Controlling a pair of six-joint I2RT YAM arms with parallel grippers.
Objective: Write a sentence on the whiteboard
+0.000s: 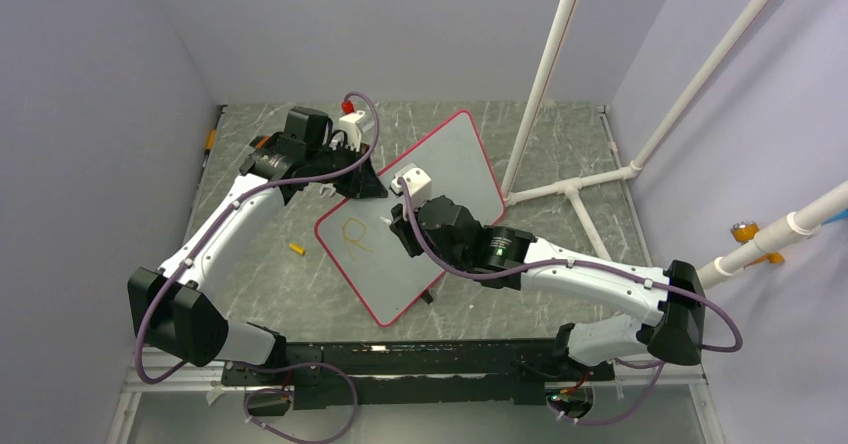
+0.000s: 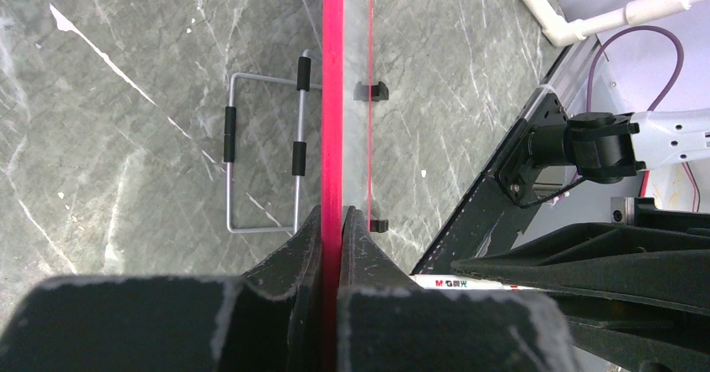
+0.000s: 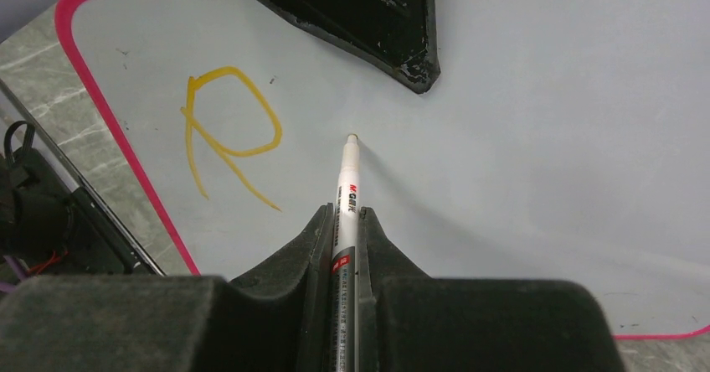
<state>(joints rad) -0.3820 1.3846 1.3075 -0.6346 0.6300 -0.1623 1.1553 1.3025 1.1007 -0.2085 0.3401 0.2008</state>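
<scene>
Tabletop (image 1: 260, 274): left end effector (image 2: 333, 214) clamps whiteboard (image 1: 450, 164); right one (image 3: 343, 217), outstretched, pinches marker (image 3: 348, 171), perhaps touching.

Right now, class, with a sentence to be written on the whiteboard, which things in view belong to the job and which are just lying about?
Belong to the job: whiteboard, its rim clamped in the left claw; orange-yellow letter R; marker, held in the right claw.
Lying about: small yellow piece on the table; wire stand; white pipe frame.
</scene>
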